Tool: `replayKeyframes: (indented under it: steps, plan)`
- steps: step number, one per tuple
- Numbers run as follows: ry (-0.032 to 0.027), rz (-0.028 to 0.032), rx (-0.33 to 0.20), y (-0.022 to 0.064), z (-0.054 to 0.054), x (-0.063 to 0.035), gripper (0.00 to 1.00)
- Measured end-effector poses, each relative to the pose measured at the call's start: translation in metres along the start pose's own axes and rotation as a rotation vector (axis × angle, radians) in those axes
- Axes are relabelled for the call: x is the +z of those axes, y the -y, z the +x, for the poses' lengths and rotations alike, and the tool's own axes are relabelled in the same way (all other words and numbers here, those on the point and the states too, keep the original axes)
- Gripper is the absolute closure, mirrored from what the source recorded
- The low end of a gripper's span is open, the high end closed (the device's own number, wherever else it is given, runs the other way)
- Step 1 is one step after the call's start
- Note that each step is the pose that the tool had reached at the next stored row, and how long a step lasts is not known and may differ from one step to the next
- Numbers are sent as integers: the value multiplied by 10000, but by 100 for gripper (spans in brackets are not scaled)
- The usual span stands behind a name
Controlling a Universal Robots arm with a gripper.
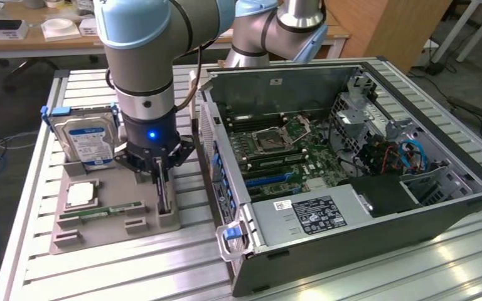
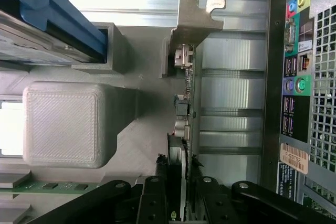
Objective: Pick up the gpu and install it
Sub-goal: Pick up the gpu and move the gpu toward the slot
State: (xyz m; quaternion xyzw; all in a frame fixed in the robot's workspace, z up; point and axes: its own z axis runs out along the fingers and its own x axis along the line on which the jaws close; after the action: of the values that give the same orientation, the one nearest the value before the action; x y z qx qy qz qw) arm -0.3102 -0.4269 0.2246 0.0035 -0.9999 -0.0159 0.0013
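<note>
The gpu (image 1: 165, 195) is a thin dark card standing on edge in a slot at the side of the grey parts holder (image 1: 98, 233) nearest the computer. My gripper (image 1: 160, 177) points straight down over it. In the wrist view the gpu (image 2: 185, 80) runs away from me, with its metal bracket (image 2: 197, 17) at the far end. The gripper (image 2: 179, 165) straddles the near end of the card, closed on it, with one black finger (image 2: 160, 184) on each side against the card's faces.
The open computer case (image 1: 350, 169) lies beside the holder, motherboard and blue slots (image 1: 266, 179) exposed. A hard drive (image 1: 90, 138) stands in the holder, with a silver chip (image 1: 82, 194) and a green memory stick (image 1: 103, 211) lying there too. Everything rests on a slatted aluminium table (image 1: 140, 269).
</note>
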Motion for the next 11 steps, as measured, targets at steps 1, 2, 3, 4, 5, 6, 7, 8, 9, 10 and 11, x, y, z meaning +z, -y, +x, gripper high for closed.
replayKeyframes:
  steps: [1, 2, 3, 4, 5, 6, 7, 8, 9, 10, 11]
  plan:
    - [0, 1, 0, 0, 0, 0, 74]
    - [-1, 0, 0, 0, 0, 0, 74]
    - [0, 0, 0, 0, 0, 0, 74]
    - [-1, 1, 0, 0, 0, 0, 74]
    - [0, 0, 0, 0, 0, 0, 74]
    - [0, 0, 0, 0, 0, 0, 74]
    - [0, 1, 0, 0, 0, 0, 74]
    - [0, 0, 0, 0, 0, 0, 74]
    - [-1, 1, 0, 0, 0, 0, 74]
    - [0, 0, 0, 0, 0, 0, 74]
    - [-1, 0, 0, 0, 0, 0, 74]
